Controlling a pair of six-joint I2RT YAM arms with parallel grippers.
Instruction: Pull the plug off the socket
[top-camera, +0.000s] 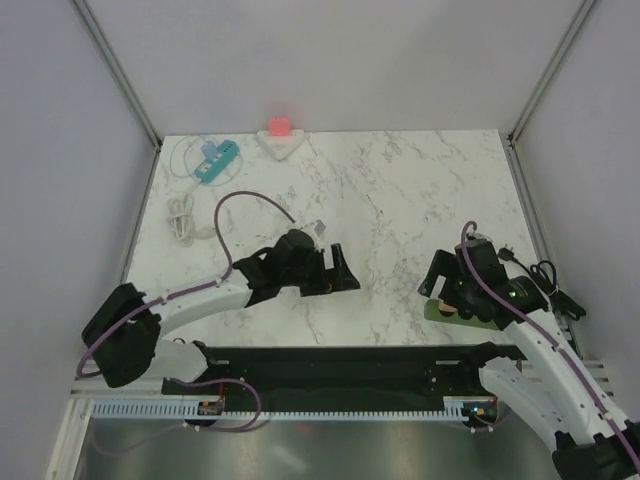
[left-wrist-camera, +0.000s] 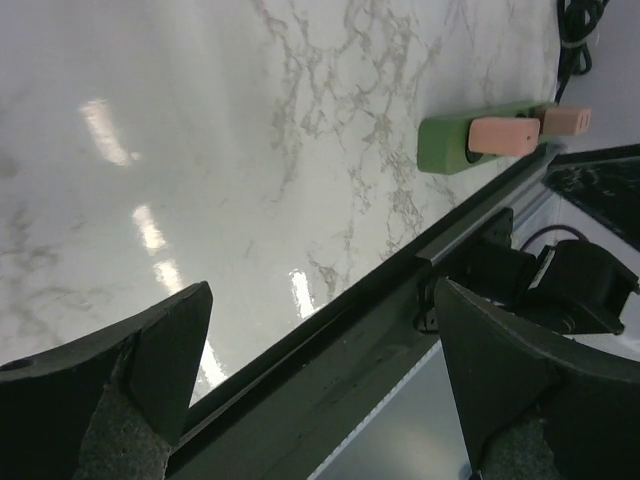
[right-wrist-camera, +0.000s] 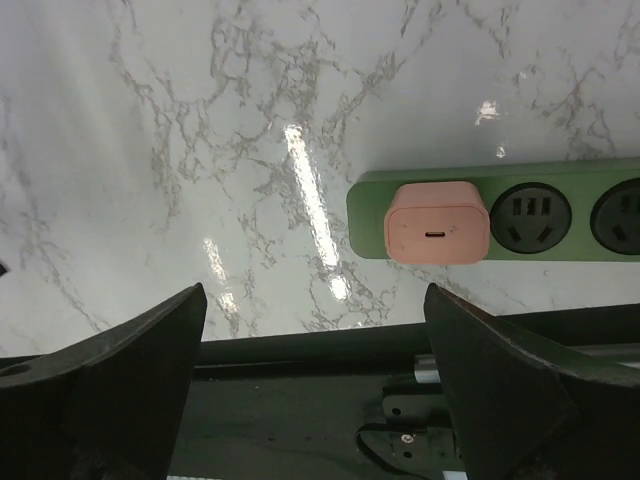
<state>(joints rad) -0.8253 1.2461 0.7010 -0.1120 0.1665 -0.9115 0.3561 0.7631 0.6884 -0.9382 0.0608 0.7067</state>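
Observation:
A green power strip (right-wrist-camera: 520, 178) lies near the table's front right edge with a pink plug (right-wrist-camera: 437, 222) seated in its left end socket. My right gripper (right-wrist-camera: 315, 400) is open and empty; the plug lies ahead of the jaws, nearer the right finger. In the top view the right gripper (top-camera: 448, 295) hovers over the strip (top-camera: 436, 311) and hides most of it. My left gripper (top-camera: 345, 272) is open and empty at the table's middle front. The left wrist view shows the strip (left-wrist-camera: 445, 150) and plug (left-wrist-camera: 503, 135) far off at the upper right.
A second pink block (left-wrist-camera: 566, 120) sits farther along the strip. A teal power strip (top-camera: 215, 160) and a coiled white cable (top-camera: 182, 218) lie at the back left. A pink object on a white base (top-camera: 280, 130) is at the back. A black cable (top-camera: 545, 275) lies at the right edge.

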